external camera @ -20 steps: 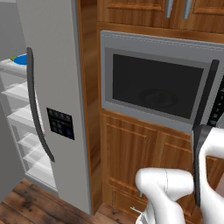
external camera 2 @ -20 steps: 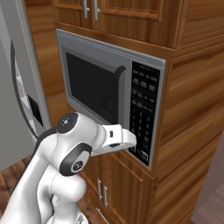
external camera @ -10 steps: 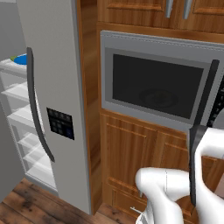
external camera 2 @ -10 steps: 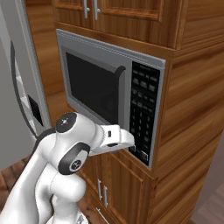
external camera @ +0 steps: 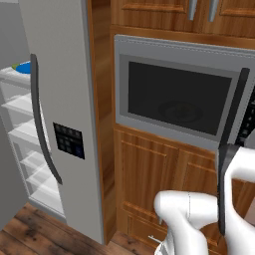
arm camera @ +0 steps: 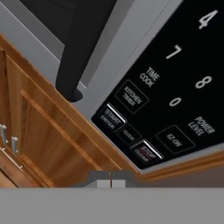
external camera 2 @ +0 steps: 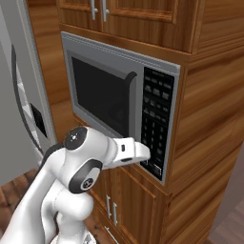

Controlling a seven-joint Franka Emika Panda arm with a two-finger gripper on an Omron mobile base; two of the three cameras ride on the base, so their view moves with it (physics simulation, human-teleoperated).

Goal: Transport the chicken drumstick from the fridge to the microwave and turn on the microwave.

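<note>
The microwave is built into wooden cabinetry, its door closed and its black window dark. The chicken drumstick is hidden. My gripper is just short of the bottom of the microwave's keypad, right of the dark bar handle. In the hand view the fingertips sit together, just below the START/ENTER button and the STOP/CLEAR button. The fridge stands to the left, its left side open onto white shelves.
A blue plate lies on the top fridge shelf. Wooden cabinet doors sit under the microwave, more above it. A wooden side panel flanks the keypad on the right. Dark wood floor lies below.
The hand has crept slightly down and forward toward the keypad. The microwave door and the fridge look the same.
</note>
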